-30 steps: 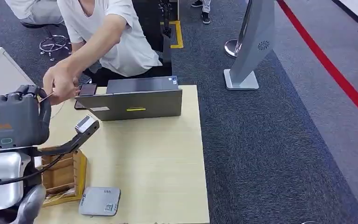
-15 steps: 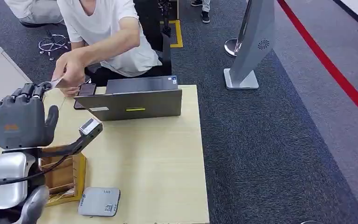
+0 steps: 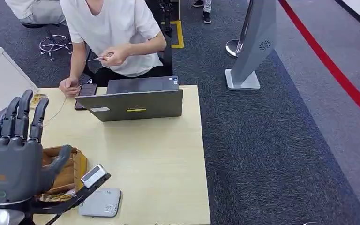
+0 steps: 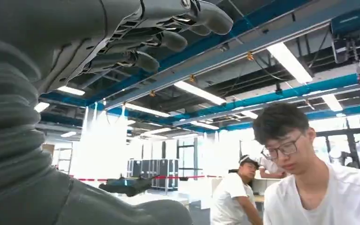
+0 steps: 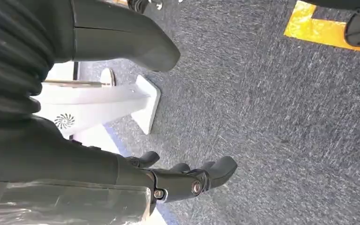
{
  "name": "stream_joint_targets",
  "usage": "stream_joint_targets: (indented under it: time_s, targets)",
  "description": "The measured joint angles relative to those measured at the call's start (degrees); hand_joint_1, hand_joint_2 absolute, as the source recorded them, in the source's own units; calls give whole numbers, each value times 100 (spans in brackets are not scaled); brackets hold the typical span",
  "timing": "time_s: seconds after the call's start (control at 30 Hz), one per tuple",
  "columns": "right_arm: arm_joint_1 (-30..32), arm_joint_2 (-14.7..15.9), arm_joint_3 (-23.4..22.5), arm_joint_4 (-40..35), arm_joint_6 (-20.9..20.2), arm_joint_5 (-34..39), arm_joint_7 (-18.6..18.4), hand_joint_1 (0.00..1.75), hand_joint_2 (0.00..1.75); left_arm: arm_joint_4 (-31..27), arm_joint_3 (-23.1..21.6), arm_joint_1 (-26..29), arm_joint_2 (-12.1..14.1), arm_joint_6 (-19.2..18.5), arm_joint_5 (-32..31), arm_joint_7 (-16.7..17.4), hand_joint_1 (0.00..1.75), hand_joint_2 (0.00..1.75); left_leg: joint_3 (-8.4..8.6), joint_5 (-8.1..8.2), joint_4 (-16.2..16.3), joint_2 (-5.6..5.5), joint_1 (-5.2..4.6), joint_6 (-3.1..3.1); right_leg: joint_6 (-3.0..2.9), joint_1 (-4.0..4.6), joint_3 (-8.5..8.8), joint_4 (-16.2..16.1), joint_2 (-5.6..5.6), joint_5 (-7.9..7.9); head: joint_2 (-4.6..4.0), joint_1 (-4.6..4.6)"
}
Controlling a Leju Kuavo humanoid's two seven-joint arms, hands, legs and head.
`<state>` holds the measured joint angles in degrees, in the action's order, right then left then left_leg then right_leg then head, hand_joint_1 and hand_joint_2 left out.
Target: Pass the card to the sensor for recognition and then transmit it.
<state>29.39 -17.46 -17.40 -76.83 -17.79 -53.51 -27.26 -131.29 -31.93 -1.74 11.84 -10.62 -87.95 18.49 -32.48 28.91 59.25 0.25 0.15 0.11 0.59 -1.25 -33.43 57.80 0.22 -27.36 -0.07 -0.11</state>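
Thin flat card (image 3: 95, 58) pinched in a person's hand (image 3: 114, 55), well beyond the left hand (image 3: 14, 159) (matte grey, fingers straight and spread, empty); slab-like grey sensor (image 3: 101, 202) on the pale wood-grain bench (image 3: 159, 154) beside it. Right hand (image 5: 187, 180): fingers loosely apart above coarse carpet (image 5: 272, 103).

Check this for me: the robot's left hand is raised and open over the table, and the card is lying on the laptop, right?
Not quite. The left hand is raised and open, but the card isn't on the laptop. The head view shows the person's hand holding it at chest level, behind the table.
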Motion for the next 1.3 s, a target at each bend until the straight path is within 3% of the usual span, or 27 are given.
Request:
stream_joint_targets:
  time_s: [0.27,0.53,0.63,0.7,0.73,0.83,1.07,1.3]
  targets:
    - [9,0,-13,-48,206,216,-184,0,175,-265,-66,867,201,11,0,-96,0,175,5,0,-1,2,0,0,0,0,4,0,2,0,0,2]
    - [9,0,-13,-48,212,216,-199,0,175,-265,-72,913,210,13,0,-83,0,175,5,0,-1,2,0,0,0,0,4,0,2,0,0,2]
    - [6,0,-15,-70,238,282,-273,0,175,-265,-146,1404,315,7,0,39,0,175,0,0,-1,-5,0,0,2,0,5,0,-5,-2,0,2]
    - [-29,0,-116,-76,232,275,-286,0,175,-153,-103,1996,199,-212,0,107,0,175,0,4,-2,-4,0,-3,3,-1,5,-1,-4,-2,-2,2]
    - [-94,0,-173,-66,219,267,-282,0,175,79,213,2299,-51,-290,0,37,0,175,1,7,-1,-3,-1,0,2,-1,5,-1,-2,-2,0,0]
    - [-143,0,-214,-50,181,199,-275,0,175,353,633,2516,-350,-341,0,-33,0,175,2,6,-1,-3,-1,0,2,-1,6,-1,-3,-2,-2,0]
    - [-235,0,-330,-24,87,94,-256,0,175,903,1550,2646,-922,-570,0,17,0,175,3,5,-1,-4,0,0,2,0,8,-1,-4,-2,0,2]
    - [-295,0,-402,26,37,70,-201,0,175,1403,2238,2612,-1219,-634,0,151,0,175,3,5,-1,-4,0,0,2,0,9,-1,-4,-2,-2,0]
